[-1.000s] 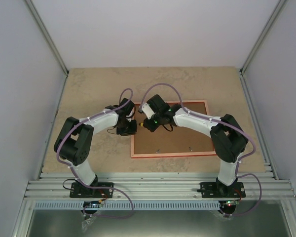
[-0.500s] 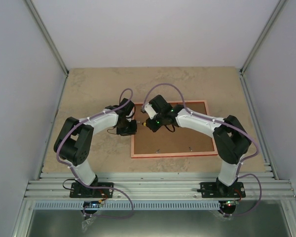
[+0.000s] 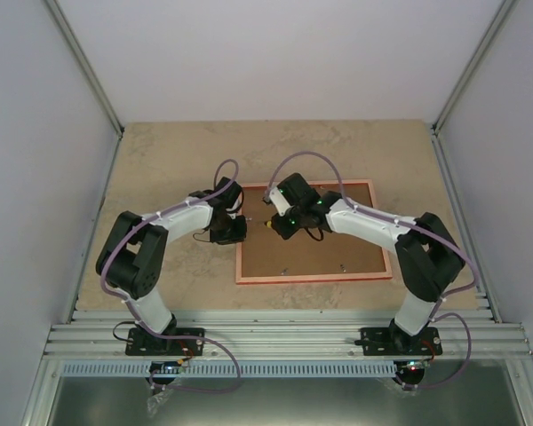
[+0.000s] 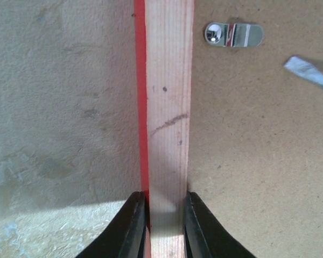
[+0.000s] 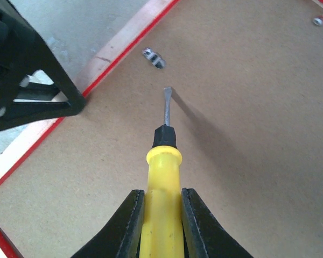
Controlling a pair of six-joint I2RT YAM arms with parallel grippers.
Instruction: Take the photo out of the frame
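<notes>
Frame: I find the frame (image 3: 306,279) lying face down on the tabletop (image 3: 178,160), bare wood back upward, with the brown backing board (image 5: 247,134) seated inside it.
Photo: not visible. I judge that it lies beneath the backing board, inside the frame.
Left fingers: the left fingers (image 4: 134,226) are clamped across the frame's left rail, one on the red outer edge and one on the inner side by the board.
Right fingers: the right fingers (image 5: 129,226) are clenched on the yellow handle of a flat screwdriver (image 5: 162,156), with the blade pointing left and down.
Blade position: the tip is over the board, near the turn clip (image 5: 153,58) by the left rail but apart from it. I cannot tell whether it touches the board.
Step in hand: I judge it to be drawing away from that clip, already turned off the rail.
Method: I would bring the tip low against a clip's free end and push sideways, so the tab pivots about its screw off the rail.
Pressure: light, so the board is not gouged.
Hold-down: the left grip should bear down so the frame neither slides nor twists.
Outstanding: another clip (image 5: 322,20) shows farther along the board. I judge every clip must turn before the board lifts.
Risk: the blade could skid off the small tab.
</notes>
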